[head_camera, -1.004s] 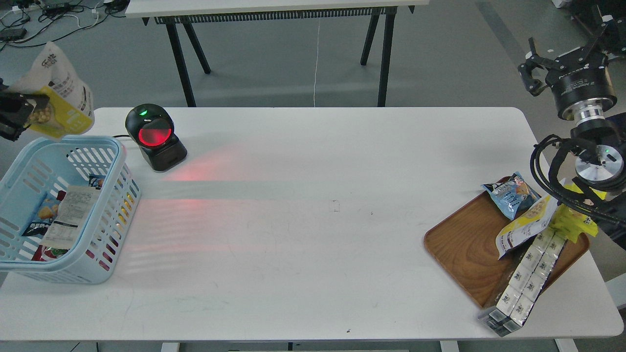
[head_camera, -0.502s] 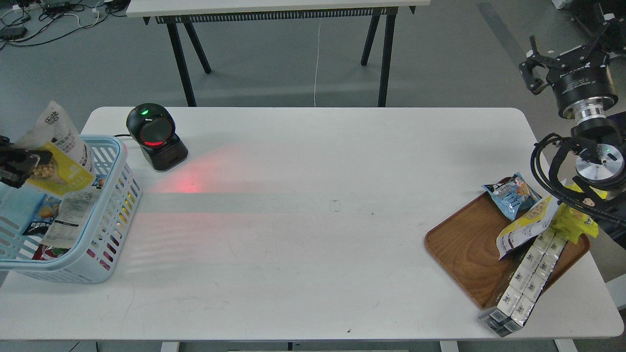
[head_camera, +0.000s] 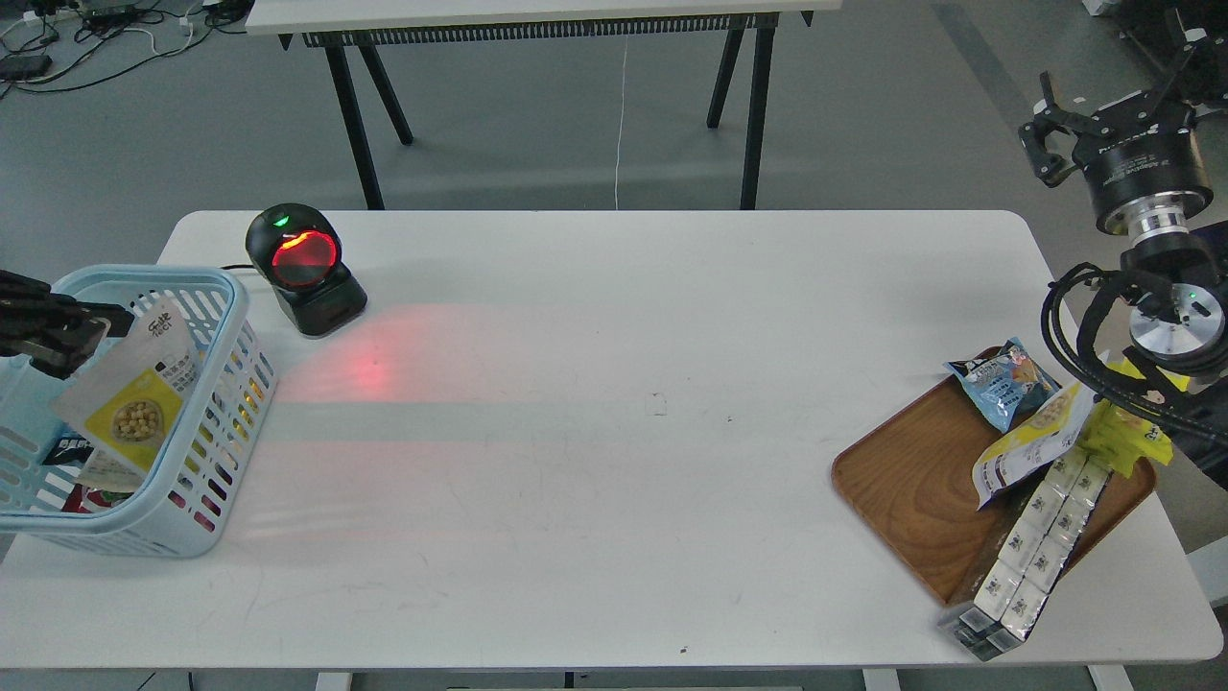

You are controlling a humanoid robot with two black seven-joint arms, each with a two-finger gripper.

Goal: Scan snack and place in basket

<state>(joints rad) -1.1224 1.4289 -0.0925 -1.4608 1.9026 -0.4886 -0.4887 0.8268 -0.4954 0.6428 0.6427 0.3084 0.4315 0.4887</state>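
The snack [head_camera: 129, 395] is a small flat pouch, white on top and yellow below with round beige balls. It lies tilted inside the light blue basket [head_camera: 216, 288] at the table's left end, leaning on the basket's right wall over other packs. My left gripper [head_camera: 84, 338] hovers over the basket's left part, just above and left of the snack, with its fingers apart and nothing between them. My right gripper [head_camera: 1041, 134] is raised off the table's far right corner, open and empty.
A black scanner [head_camera: 305, 269] with a red glowing window stands right of the basket, casting red light on the white table [head_camera: 614, 432]. A wooden tray [head_camera: 911, 480] at the right holds a blue pack [head_camera: 1003, 379], a longer yellow-and-white pouch [head_camera: 1031, 446], a bright yellow pack [head_camera: 1127, 437] and a boxed strip [head_camera: 1041, 537].
My left gripper came down from above the basket with the snack and let it go. The snack now lies tilted in the basket. The right arm barely moved.
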